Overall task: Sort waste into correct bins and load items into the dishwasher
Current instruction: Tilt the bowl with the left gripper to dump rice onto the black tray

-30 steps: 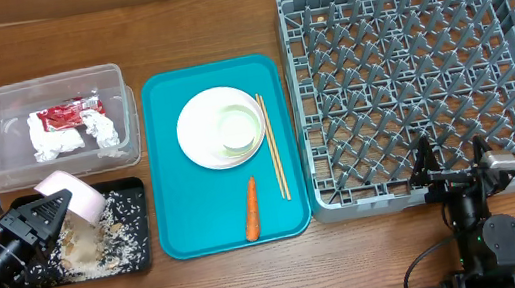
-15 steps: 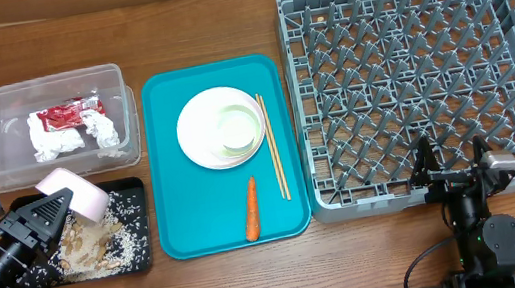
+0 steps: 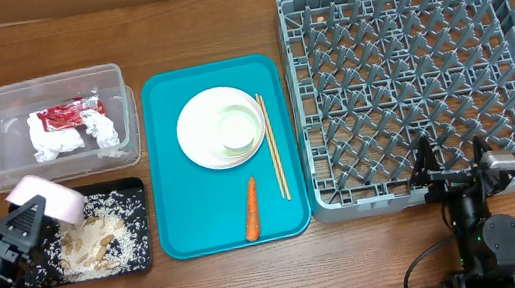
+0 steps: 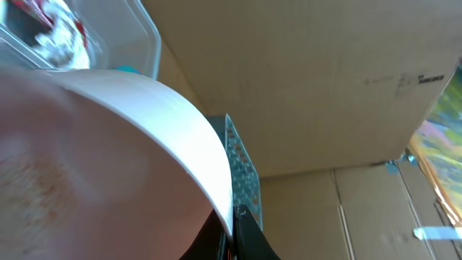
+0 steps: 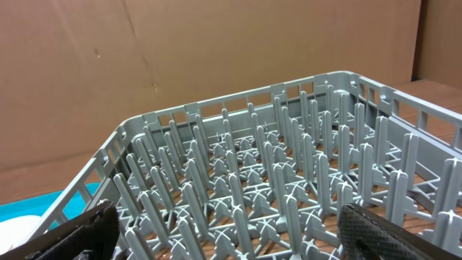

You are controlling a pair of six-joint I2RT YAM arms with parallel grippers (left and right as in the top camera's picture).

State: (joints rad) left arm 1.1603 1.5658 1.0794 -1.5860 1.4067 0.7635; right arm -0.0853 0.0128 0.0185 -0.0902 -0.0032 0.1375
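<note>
Overhead: left fingers (image 3: 30,214) are clenching the pale pink bowl (image 3: 45,193), tilting it over the black tray (image 3: 143,231). Right fingers (image 3: 454,175) are hanging spread and empty at the dish rack (image 3: 409,72).

Likely risks: the bowl slipping out of an edge-only grip, or rice (image 3: 99,237) spilling onto the counter (image 3: 198,11).

Counting: one pink bowl. On the teal tray (image 3: 175,206), one white plate (image 3: 197,132), one bowl (image 3: 240,126), one chopstick pair (image 3: 274,152), one carrot (image 3: 251,208).
</note>
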